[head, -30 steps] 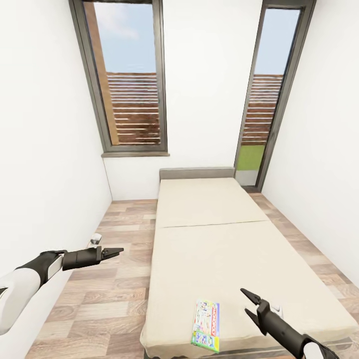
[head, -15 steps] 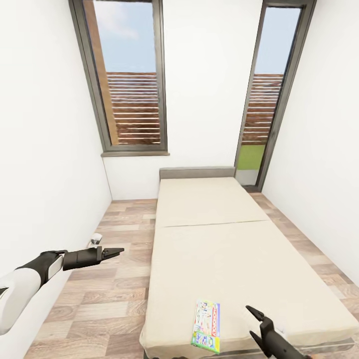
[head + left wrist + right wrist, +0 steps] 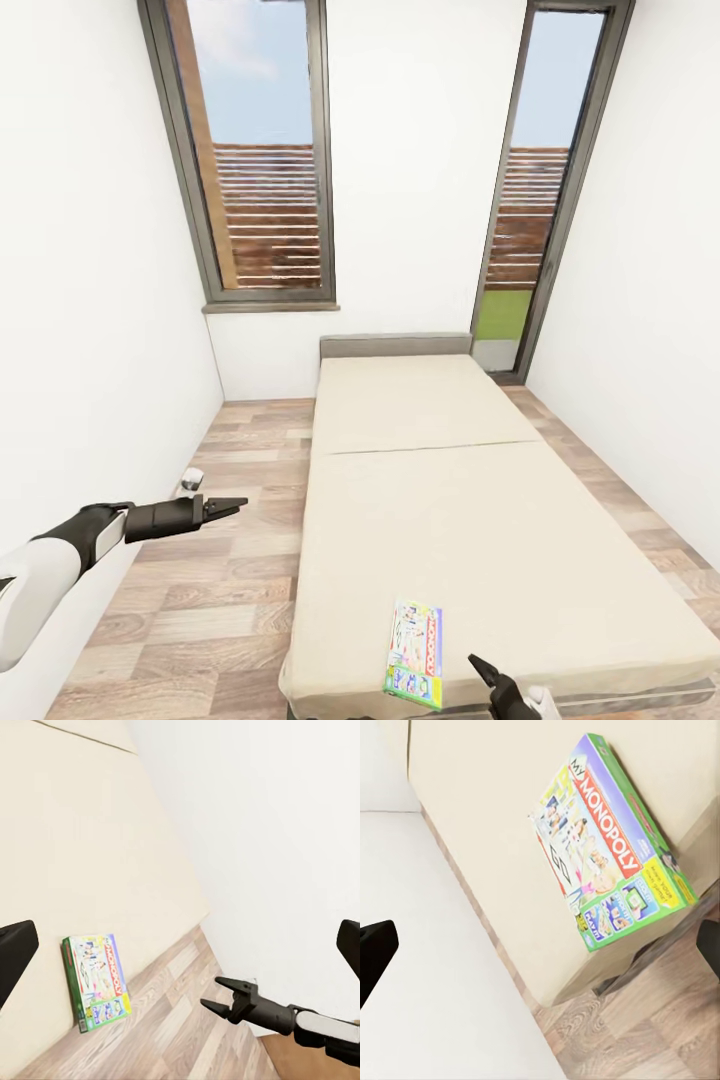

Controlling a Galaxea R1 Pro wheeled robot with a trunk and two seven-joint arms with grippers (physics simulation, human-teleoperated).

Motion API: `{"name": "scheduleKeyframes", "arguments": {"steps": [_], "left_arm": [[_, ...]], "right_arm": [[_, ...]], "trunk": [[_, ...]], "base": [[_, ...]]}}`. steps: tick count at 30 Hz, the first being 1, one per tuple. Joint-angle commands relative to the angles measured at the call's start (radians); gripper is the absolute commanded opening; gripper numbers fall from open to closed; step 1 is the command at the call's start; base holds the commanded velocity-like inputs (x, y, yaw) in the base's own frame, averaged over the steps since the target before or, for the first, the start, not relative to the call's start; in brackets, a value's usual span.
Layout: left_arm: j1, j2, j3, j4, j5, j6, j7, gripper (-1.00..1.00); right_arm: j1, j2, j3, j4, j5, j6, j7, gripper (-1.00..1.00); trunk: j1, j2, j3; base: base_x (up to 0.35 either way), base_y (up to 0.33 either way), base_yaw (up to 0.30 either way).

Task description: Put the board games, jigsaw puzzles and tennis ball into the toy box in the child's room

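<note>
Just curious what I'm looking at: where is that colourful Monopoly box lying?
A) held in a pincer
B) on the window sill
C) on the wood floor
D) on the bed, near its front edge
D: the Monopoly box lies flat on the cream bed, near its front edge, untouched.

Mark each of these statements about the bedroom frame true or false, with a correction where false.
1. The purple-green Monopoly board game box lies flat on the cream mattress bed, near its foot edge. True.
2. The right gripper is clamped on the Monopoly box. False: it is open and apart from the box, beside it at the foot of the bed.
3. The left gripper hangs over the wood-plank floor beside the bed, holding nothing. True.
4. A second board game lies near the grey headboard. False: the mattress there is bare.
5. Two tall dark-framed windows stand in the wall behind the bed. True.
</note>
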Motion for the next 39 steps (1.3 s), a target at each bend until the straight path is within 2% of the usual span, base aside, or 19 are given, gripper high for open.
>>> {"name": "scheduleKeyframes", "arguments": {"steps": [1,16,21,23,25,26,28,33,39], "left_arm": [[-0.001,0.0,0.003,0.0,-0.003,0.01,-0.004,1.0],[0.007,-0.003,0.002,-0.001,-0.002,0.013,-0.001,1.0],[0.008,0.0,0.004,-0.001,-0.001,0.012,-0.003,1.0],[0.008,0.001,0.005,-0.001,-0.001,0.012,-0.004,1.0],[0.008,0.002,0.005,-0.001,-0.001,0.013,-0.004,1.0],[0.008,0.001,0.006,-0.001,-0.001,0.014,-0.004,1.0],[0.008,0.001,0.006,-0.001,-0.001,0.015,-0.004,1.0],[0.008,0.001,0.006,-0.001,0.0,0.022,-0.004,1.0],[0.008,-0.001,0.007,-0.001,0.001,0.037,-0.004,1.0]], "right_arm": [[-0.001,0.002,-0.001,0.002,-0.008,0.004,0.0,1.0],[-0.001,0.01,0.007,0.019,-0.018,-0.004,0.0,1.0],[-0.001,0.015,0.003,0.019,-0.03,0.009,-0.007,1.0],[-0.001,0.021,-0.003,0.02,-0.054,0.015,-0.008,1.0],[-0.001,0.027,-0.01,0.021,-0.11,0.019,-0.01,1.0],[-0.001,0.03,-0.013,0.022,-0.153,0.019,-0.011,1.0],[-0.001,0.032,-0.013,0.022,-0.181,0.02,-0.012,1.0],[-0.001,0.033,-0.014,0.023,-0.204,0.023,-0.012,1.0],[-0.001,0.033,-0.014,0.023,-0.209,0.024,-0.013,1.0]], "trunk": [[0.004,-0.009,-0.005],[0.062,-0.114,-0.052],[0.062,-0.114,-0.052],[0.062,-0.114,-0.052],[0.069,-0.128,-0.058],[0.073,-0.135,-0.061],[0.081,-0.149,-0.067],[0.1,-0.184,-0.083],[0.123,-0.226,-0.102]], "base": [[0.0,0.0,0.0],[0.0,0.0,0.0],[0.0,0.0,0.0],[0.0,0.0,0.0],[0.0,0.0,0.0],[0.0,0.0,0.0],[0.0,0.0,0.0],[0.0,0.0,0.0],[0.0,0.0,0.0]]}}
